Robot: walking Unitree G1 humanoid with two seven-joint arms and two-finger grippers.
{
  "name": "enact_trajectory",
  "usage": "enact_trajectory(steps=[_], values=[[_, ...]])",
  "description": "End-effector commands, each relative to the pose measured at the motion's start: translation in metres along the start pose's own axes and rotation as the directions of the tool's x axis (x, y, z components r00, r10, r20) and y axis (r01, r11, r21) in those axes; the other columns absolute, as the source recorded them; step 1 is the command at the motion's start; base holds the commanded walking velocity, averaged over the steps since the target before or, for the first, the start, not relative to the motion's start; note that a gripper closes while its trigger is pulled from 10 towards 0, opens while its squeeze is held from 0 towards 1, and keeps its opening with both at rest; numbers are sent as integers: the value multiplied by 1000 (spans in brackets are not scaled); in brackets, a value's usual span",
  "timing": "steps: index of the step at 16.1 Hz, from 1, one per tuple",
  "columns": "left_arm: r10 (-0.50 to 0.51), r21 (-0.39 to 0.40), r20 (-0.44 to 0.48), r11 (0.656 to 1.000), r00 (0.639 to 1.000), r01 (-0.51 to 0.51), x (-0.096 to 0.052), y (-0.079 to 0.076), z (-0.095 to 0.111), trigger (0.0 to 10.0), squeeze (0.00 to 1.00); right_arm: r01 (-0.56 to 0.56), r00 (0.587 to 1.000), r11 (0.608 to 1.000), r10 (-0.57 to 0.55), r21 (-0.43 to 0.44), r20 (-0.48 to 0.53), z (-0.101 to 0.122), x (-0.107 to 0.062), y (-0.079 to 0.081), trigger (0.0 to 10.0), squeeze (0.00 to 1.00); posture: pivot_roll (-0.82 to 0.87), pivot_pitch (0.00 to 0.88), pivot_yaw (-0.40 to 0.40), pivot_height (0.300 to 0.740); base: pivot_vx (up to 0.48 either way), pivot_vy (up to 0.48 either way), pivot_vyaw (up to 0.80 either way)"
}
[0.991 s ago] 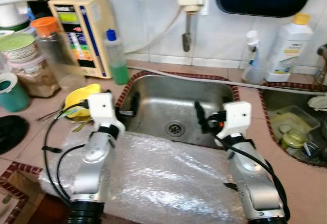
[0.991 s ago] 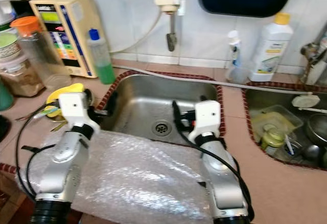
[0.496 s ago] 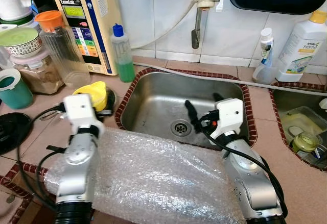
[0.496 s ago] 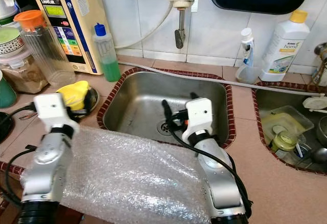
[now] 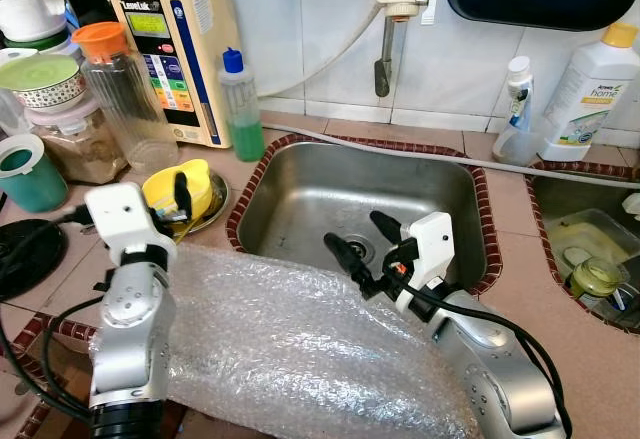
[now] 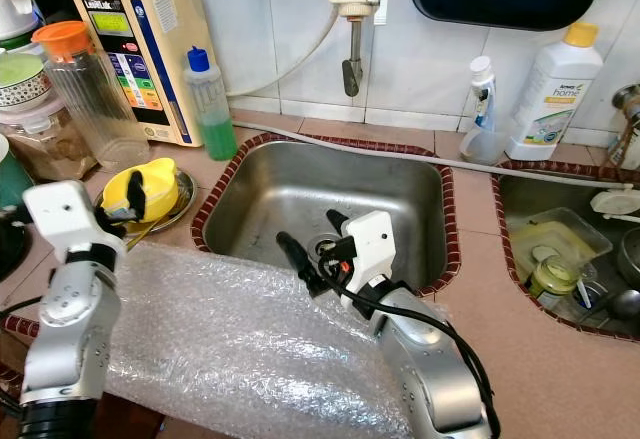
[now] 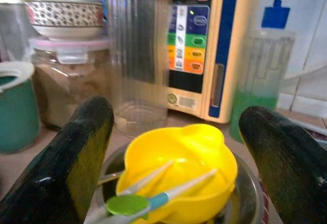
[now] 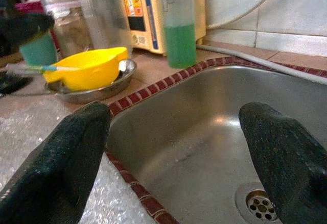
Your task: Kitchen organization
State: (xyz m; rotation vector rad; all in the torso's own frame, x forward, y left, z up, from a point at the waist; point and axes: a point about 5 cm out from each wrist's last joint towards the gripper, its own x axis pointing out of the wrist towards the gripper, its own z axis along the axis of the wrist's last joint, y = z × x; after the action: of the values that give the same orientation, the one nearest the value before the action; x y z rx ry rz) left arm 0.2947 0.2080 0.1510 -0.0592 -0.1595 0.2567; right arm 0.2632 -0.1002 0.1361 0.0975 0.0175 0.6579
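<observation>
A yellow bowl [image 5: 196, 181] sits in a shallow metal dish [image 5: 214, 209] on the counter left of the steel sink [image 5: 320, 184]. A green-tipped spoon [image 7: 127, 203] and pale sticks lie across the bowl. My left gripper [image 7: 176, 113] is open, just short of the bowl, one finger [image 5: 182, 195] beside it. My right gripper [image 5: 360, 237] is open and holds nothing, low over the sink's front edge and turned toward the bowl. A sheet of bubble wrap [image 5: 300, 344] covers the near counter under both arms.
Behind the bowl stand a beige water unit [image 5: 172, 49], a green liquid bottle [image 5: 241, 109], an orange-lidded pitcher [image 5: 122, 89], a jar and a teal cup [image 5: 25, 171]. The tap [image 5: 392, 19] hangs over the sink. Detergent bottles [image 5: 590, 84] and a second basin [image 5: 590, 254] with dishes are right.
My left arm has swung left, from the sink's left rim to the yellow bowl. My right gripper has turned left and drawn back to the sink's front edge. The camera also shifted.
</observation>
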Motion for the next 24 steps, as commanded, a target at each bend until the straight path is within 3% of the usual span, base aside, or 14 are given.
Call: enact_trajectory(steps=[1,2,4,5,6,9,14,15,17,22,23,24], values=[[41,6,-13,999,999,-41,-3,9,0,10000,0,-33,999,999,34,-21,4,6,-1,2,10000,0,84,0,55,740,0,0,0],[73,11,-27,997,997,-73,-5,14,-2,10000,0,-46,999,998,46,-46,0,8,-2,1,10000,0,84,0,52,740,0,0,0],[125,-29,-87,991,988,-128,-8,23,-13,10000,0,-96,995,995,96,25,-17,7,-4,1,10000,0,86,0,48,740,0,0,0],[140,-54,-107,988,984,-146,-9,25,-16,10000,0,-117,993,993,117,7,-22,8,-5,2,10000,0,86,0,47,740,0,0,0],[130,-90,-145,985,981,-144,-9,23,-22,10000,0,-187,981,982,187,-2,-49,6,-8,7,10000,0,84,0,47,740,0,0,0],[63,-119,-168,989,984,-83,-5,11,-29,10000,0,-263,961,965,264,24,-85,4,-14,10,10000,0,72,0,50,740,0,0,0],[15,-129,-178,991,984,-38,-1,5,-35,10000,0,-170,984,984,168,-43,-52,8,-12,5,10000,0,55,0,58,740,0,0,0],[21,-124,-180,991,983,-44,2,7,-36,10000,0,-193,980,981,194,19,-41,8,-13,8,10000,0,52,0,60,740,0,0,0],[34,-116,-177,992,984,-55,4,11,-36,10000,0,-184,983,982,183,-28,-31,11,-13,7,10000,0,51,0,61,740,0,0,0],[29,-121,-154,992,988,-48,7,14,-35,10000,0,-185,982,982,184,-25,-36,10,-12,7,10000,0,56,0,57,740,0,0,0],[-3,-155,-141,988,990,-19,9,11,-34,3098,0,-197,980,980,196,-21,-31,11,-11,9,10000,0,56,0,57,740,0,0,0],[-10,-160,-137,987,990,-12,9,10,-34,1412,0,-201,979,980,200,-12,-31,11,-11,10,10000,0,56,0,57,740,0,0,0]])
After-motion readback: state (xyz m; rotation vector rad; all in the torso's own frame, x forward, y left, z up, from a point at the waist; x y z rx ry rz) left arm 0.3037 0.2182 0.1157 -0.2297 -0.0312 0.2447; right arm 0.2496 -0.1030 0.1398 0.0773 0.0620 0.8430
